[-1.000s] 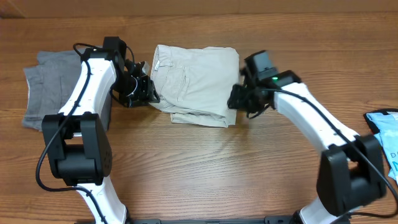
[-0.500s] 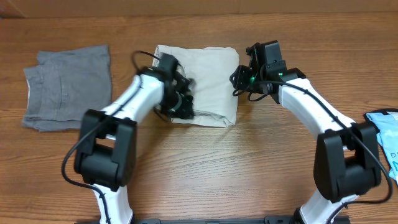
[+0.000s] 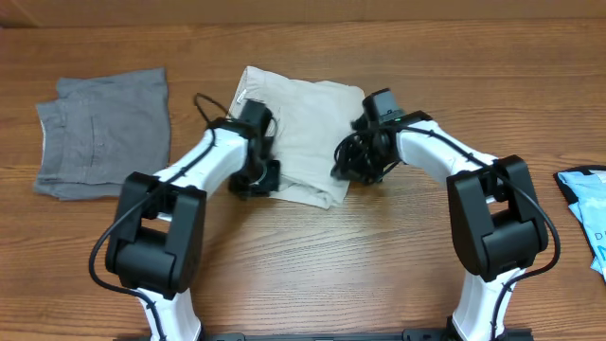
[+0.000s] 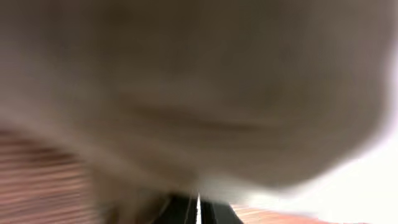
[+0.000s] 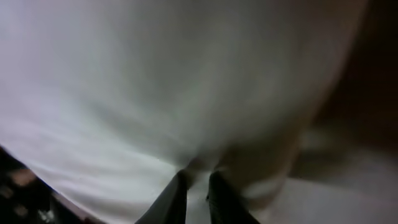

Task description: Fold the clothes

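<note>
The clothes (image 3: 303,128), pale beige shorts, lie folded in a bundle at the middle of the table. My left gripper (image 3: 254,176) sits at the bundle's lower left edge. In the left wrist view, blurred beige cloth (image 4: 199,93) fills the frame and the dark jaws of the left gripper (image 4: 198,210) stand together, shut on the cloth's edge. My right gripper (image 3: 352,163) is at the bundle's lower right edge. In the right wrist view its two dark fingers (image 5: 173,200) stand part open against the cloth (image 5: 155,81).
Darker grey shorts (image 3: 102,133) lie flat at the left of the wooden table (image 3: 379,275). A light-blue printed item (image 3: 585,213) lies at the right edge. Both arms reach inward from the front.
The left gripper moved from beside the shorts onto their lower left edge and shut. The right gripper came down to the lower right edge and narrowed, still part open. The bundle now lies skewed.
</note>
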